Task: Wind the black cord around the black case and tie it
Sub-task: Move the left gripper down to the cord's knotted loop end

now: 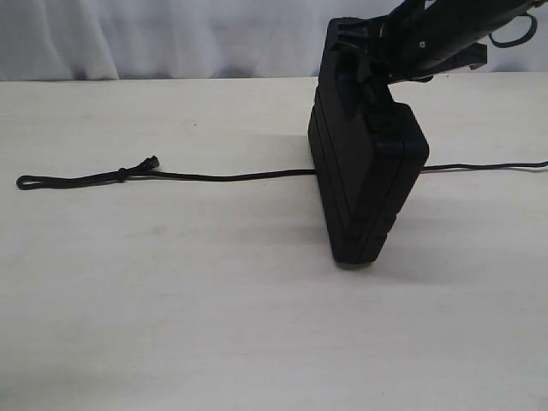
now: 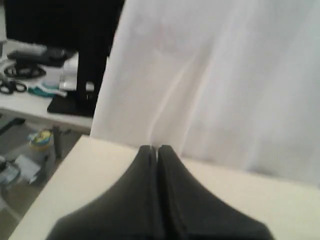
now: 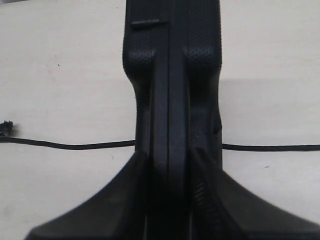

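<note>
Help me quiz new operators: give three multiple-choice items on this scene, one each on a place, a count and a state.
1. Where does the black cord lie?
A. Along the table, showing on both sides of the black case
B. Coiled on top of the case
C. Hanging from an end effector

2. How many end effectors hold the case?
A. None
B. One
C. Two

3. How is the left end effector?
A. Wide open
B. Shut on the cord
C. Shut and empty

Answers:
1 A: the cord runs flat out from either side of the case.
2 B: only the right end effector clamps it.
3 C: its fingers meet with nothing between them.
</note>
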`<state>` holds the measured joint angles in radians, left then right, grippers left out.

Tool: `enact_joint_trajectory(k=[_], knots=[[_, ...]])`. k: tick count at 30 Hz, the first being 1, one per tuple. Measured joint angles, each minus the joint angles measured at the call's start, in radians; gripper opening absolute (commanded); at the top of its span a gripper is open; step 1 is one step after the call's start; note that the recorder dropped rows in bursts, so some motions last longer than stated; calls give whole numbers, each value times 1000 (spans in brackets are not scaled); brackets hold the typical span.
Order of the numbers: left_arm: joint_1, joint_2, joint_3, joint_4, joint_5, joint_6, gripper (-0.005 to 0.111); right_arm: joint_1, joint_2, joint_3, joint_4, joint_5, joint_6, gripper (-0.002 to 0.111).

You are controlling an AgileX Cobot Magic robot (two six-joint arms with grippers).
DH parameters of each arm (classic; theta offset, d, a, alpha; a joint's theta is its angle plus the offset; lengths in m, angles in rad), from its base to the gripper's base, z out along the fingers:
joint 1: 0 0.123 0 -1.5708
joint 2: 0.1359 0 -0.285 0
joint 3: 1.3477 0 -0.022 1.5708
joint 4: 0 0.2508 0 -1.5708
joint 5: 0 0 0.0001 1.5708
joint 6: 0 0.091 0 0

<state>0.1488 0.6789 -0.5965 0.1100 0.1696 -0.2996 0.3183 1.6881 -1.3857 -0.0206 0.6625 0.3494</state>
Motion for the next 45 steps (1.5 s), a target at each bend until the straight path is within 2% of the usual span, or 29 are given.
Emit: enact_joint_trajectory(k=[5, 8, 12, 15, 19, 22, 25, 29, 31, 33, 38, 45], knots=[[-112, 315, -94, 7, 121, 134, 0, 0, 0, 0, 0, 0, 0, 4], [-177, 496, -188, 7, 253, 263, 0, 0, 0, 0, 0, 0, 0, 4], [-230, 724, -353, -110, 448, 508, 0, 0, 0, 0, 0, 0, 0, 4], [-236, 864, -440, -233, 520, 725, 6, 0, 0, 0, 0, 0, 0, 4], [-236, 1001, -478, -345, 520, 1005, 36, 0, 0, 0, 0, 0, 0, 4], [-241, 1063, -480, -372, 482, 1083, 50, 0, 0, 0, 0, 0, 0, 4], [-241, 1126, -506, -378, 458, 1042, 50, 0, 0, 0, 0, 0, 0, 4], [-241, 1254, -688, -378, 644, 924, 50, 0, 0, 0, 0, 0, 0, 4], [-241, 1313, -781, -378, 721, 913, 50, 0, 0, 0, 0, 0, 0, 4], [-241, 1357, -835, -378, 739, 947, 50, 0, 0, 0, 0, 0, 0, 4], [-245, 1389, -848, -375, 641, 1198, 50, 0, 0, 0, 0, 0, 0, 4], [-254, 1389, -778, -381, 580, 1564, 50, 0, 0, 0, 0, 0, 0, 4]])
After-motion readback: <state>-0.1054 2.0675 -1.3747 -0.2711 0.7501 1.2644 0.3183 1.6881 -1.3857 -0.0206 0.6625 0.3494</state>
